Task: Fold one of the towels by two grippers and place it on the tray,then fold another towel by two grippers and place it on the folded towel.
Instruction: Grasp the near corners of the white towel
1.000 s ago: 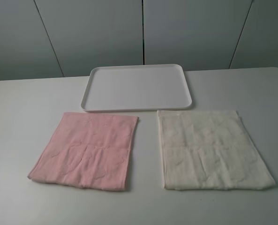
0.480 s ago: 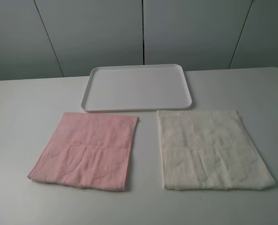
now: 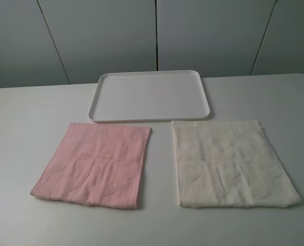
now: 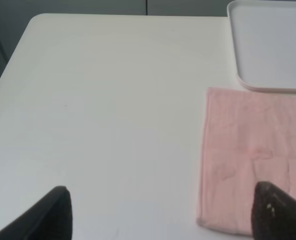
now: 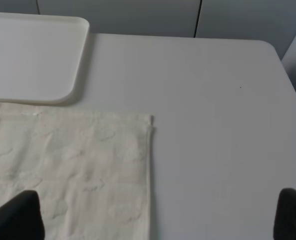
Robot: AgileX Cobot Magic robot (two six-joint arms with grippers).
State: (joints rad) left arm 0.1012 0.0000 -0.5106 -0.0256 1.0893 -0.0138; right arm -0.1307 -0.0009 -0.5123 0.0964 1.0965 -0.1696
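Tabletop: cream towel below right gripper

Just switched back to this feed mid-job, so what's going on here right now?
Nothing is being handled at the moment. The pink towel and the cream towel lie flat and unfolded, side by side on the white table, just in front of the white tray, which has nothing on it. The left gripper hangs open over the pink towel's outer edge, and the right gripper hangs open over the cream towel's outer edge. Neither holds any cloth. Folding has not begun.
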